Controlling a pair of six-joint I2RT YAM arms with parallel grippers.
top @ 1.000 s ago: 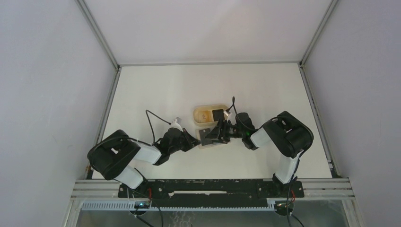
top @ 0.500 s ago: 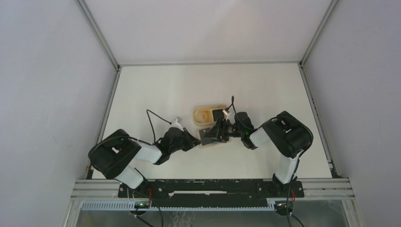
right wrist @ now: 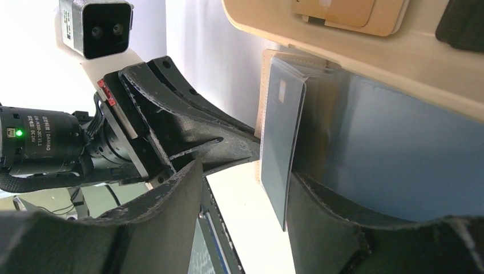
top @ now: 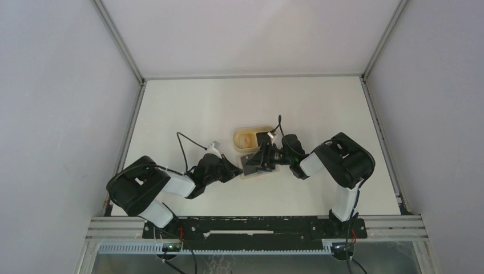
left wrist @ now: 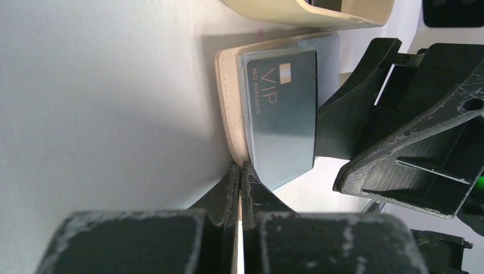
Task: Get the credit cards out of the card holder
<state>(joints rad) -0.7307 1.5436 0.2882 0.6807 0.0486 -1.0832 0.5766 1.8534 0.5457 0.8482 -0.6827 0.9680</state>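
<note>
The beige card holder (left wrist: 228, 97) lies open on the table in front of the tray; in the top view it (top: 251, 174) sits between the two grippers. A dark grey card marked VIP (left wrist: 282, 108) sticks partly out of it and also shows in the right wrist view (right wrist: 279, 142). My left gripper (left wrist: 240, 168) is shut on the holder's near edge. My right gripper (right wrist: 245, 188) is open, its jaws on either side of the VIP card, which rests against the right-hand finger (right wrist: 319, 211). A tan-brown card (right wrist: 337, 11) and a black card (right wrist: 462, 23) lie in the tray.
The oval tan wooden tray (top: 242, 134) stands just behind the holder and touches it; its wall shows in the left wrist view (left wrist: 308, 14) and the right wrist view (right wrist: 371, 51). The two grippers (top: 231, 169) (top: 261, 161) are close together, fingers nearly meeting.
My right gripper has edged slightly left, closer round the card at the holder. My left gripper has kept its hold and not moved.
</note>
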